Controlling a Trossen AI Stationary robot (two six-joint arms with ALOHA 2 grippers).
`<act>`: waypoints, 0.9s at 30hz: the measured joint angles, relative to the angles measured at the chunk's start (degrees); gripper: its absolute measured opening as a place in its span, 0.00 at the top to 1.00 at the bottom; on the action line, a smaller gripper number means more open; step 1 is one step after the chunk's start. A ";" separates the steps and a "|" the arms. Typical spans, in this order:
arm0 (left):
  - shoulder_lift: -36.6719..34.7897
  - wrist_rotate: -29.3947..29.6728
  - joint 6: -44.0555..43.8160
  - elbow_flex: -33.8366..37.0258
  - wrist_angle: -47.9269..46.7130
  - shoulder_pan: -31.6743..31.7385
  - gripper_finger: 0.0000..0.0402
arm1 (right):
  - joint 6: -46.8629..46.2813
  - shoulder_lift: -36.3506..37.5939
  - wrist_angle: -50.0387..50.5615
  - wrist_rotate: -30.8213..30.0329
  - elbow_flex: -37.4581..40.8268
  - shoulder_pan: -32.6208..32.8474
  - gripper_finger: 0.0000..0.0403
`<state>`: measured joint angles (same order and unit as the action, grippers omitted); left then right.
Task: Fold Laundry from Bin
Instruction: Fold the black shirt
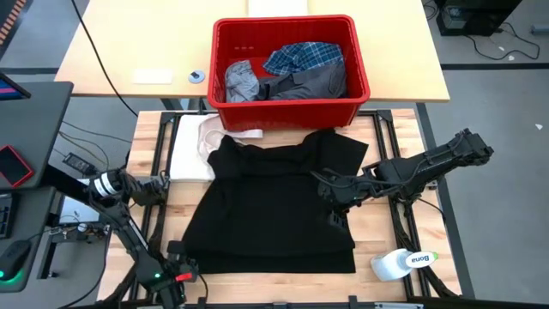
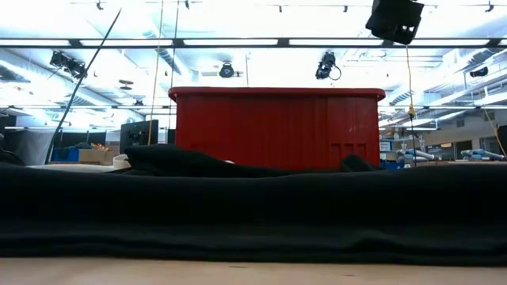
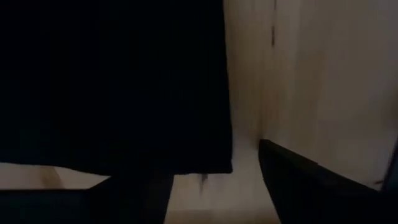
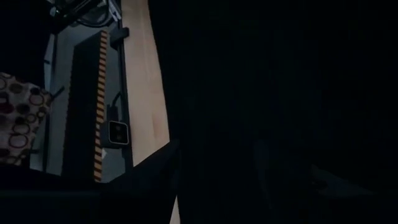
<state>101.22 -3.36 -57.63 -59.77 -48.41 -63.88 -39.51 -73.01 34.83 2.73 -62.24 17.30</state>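
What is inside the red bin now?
In the red bin lie a plaid shirt, a light grey garment and a dark grey one. Anything beneath them is covered.

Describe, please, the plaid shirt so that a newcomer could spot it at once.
Find the bright red plastic bin at the table's far edge. In its far right corner lies the crumpled blue-and-white plaid shirt, the only patterned piece; the garments beside it are plain grey.

A: We're right over the black garment point(image 4: 280, 93) here; it fills most of what we see, and our own fingers point(image 4: 155, 180) are dim shapes against it.

B: Beside the garment we've got a strip of pale wooden table point(image 4: 144, 93), then a yellow-and-black striped bar point(image 4: 99, 106), and past that a circle-patterned cloth point(image 4: 18, 118).
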 joint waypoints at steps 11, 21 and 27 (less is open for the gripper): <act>1.00 -2.01 -1.32 -0.25 -1.34 0.37 0.86 | -0.87 0.00 -1.99 0.84 0.00 0.00 0.47; -3.91 -6.47 -2.72 -9.42 -2.48 2.93 0.99 | -0.37 0.00 -1.63 2.03 0.00 0.00 0.47; -8.33 -12.28 -11.57 -21.91 -8.65 0.81 0.99 | -0.45 0.00 -1.13 4.79 0.00 -0.04 0.47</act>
<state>92.89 -15.64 -69.20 -81.67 -57.06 -63.07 -39.96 -73.01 33.69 7.52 -62.24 17.26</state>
